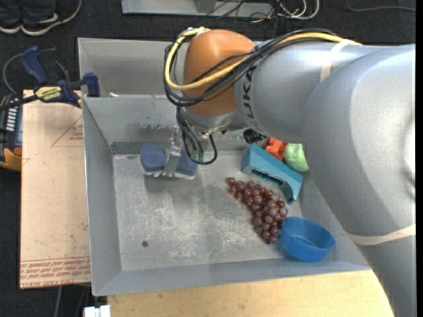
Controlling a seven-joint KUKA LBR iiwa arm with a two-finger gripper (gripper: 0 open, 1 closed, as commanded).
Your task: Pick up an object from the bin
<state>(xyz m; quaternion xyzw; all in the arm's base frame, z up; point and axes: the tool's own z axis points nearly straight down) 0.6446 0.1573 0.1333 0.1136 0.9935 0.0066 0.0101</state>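
Note:
My gripper (176,157) hangs below the orange wrist cover, low over the back left part of the bin floor. It is down on the middle of a soft blue-grey thing (152,158), which lies close to the back wall and sticks out on both sides of the gripper. A bunch of dark red grapes (258,207) lies to the right, apart from the gripper.
A light blue angular block (272,170) lies by the right wall, with an orange piece (275,148) and a green piece (296,157) behind it. A blue bowl (305,240) sits in the front right corner. The arm covers the bin's right side.

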